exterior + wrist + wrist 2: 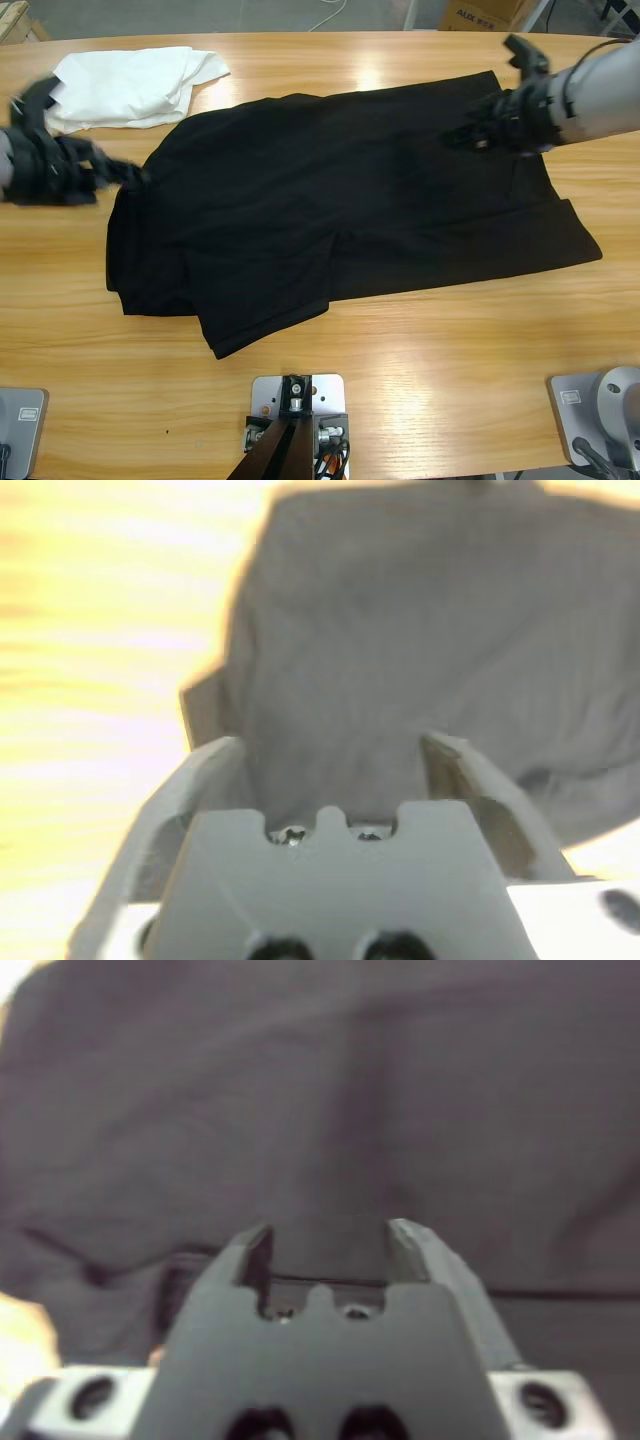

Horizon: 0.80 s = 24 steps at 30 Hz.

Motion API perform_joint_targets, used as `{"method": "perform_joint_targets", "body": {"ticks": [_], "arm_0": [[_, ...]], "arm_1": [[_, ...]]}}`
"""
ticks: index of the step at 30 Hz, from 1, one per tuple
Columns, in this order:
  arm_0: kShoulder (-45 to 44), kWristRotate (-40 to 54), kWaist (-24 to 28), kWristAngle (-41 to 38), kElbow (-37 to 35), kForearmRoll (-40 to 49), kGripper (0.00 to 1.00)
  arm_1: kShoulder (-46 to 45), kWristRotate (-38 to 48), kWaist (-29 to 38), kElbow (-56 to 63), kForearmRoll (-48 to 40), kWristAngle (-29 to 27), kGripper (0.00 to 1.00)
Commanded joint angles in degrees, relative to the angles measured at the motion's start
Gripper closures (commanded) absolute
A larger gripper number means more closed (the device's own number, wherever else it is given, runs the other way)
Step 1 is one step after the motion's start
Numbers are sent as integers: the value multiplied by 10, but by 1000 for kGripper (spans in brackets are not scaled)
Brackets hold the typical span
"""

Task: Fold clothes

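The black T-shirt (340,220) lies spread across the middle of the wooden table (400,380), with its left part doubled over in layers. My left gripper (125,172) comes in from the left edge and sits at the shirt's left border. In the left wrist view this gripper (330,745) is open, with shirt fabric (420,630) lying between and beyond the jaws. My right gripper (465,135) reaches in from the upper right, over the shirt's upper right part. It (330,1235) is open well above the cloth (320,1090), which fills that view.
A crumpled white garment (130,85) lies at the back left, just behind the left arm and close to the shirt's corner. Bare wood runs along the front of the table. A cardboard box (480,12) stands beyond the far edge.
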Motion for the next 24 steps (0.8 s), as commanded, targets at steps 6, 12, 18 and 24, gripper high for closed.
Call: {"method": "perform_joint_targets", "body": {"ticks": [6, 12, 18, 24], "arm_0": [[143, 2, 101, 36, -161, 134, 0], [209, 125, 139, -44, -270, 154, 12], [218, 77, -66, 11, -187, 152, 13], [220, -57, -169, 76, -164, 190, 9]], "arm_1": [[62, -77, -164, -109, 143, -60, 0], [135, -81, -187, -185, 189, -7, 0], [100, -45, -138, -113, 166, -84, 0], [48, 95, -47, -23, 150, -136, 0]]}}
